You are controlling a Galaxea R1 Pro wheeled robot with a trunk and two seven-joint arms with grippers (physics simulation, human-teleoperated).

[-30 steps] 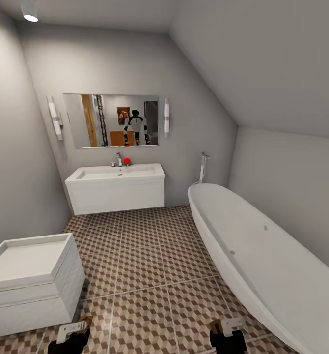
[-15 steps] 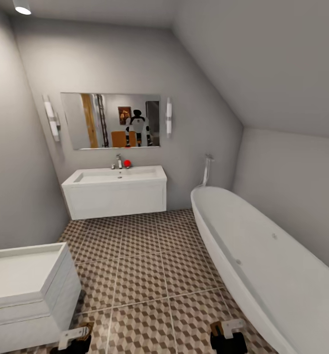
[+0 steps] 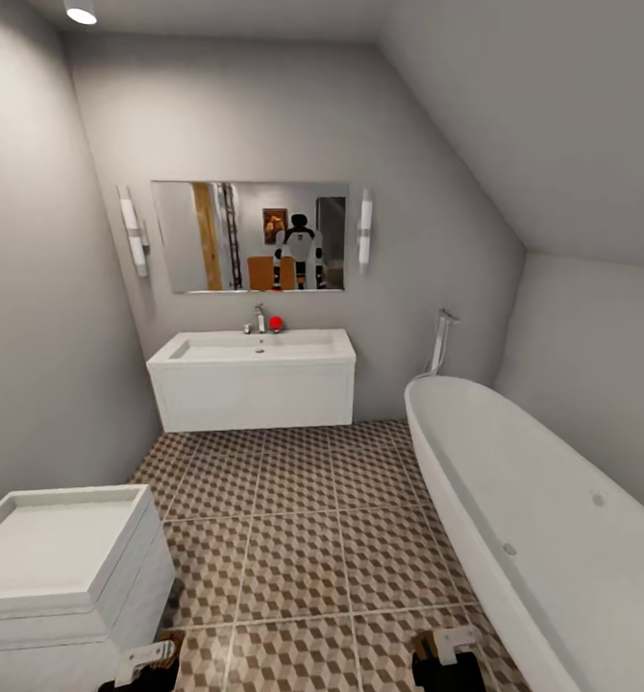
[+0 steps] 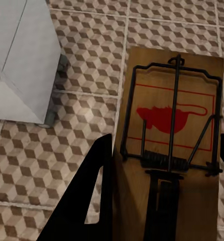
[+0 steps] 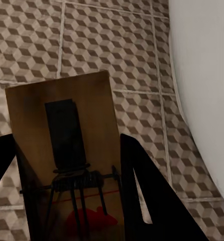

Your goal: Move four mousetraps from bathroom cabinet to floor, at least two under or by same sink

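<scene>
My left gripper (image 4: 162, 165) is clamping one mousetrap (image 4: 172, 125) flat between its fingers, above the cube-patterned bathroom floor (image 4: 87, 55) near a white vanity unit (image 4: 19, 55). My right gripper (image 5: 67, 165) is pinching a second mousetrap (image 5: 67, 145) over the same tiles beside the white bathtub (image 5: 202, 75). Ahead, the wall sink (image 3: 255, 346) is standing under the mirror (image 3: 250, 235).

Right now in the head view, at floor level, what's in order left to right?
White vanity unit in the near left corner → patterned bathroom floor → white bathtub along the right wall. At the bottom edge, left gripper, then right gripper, each carrying a mousetrap.
</scene>
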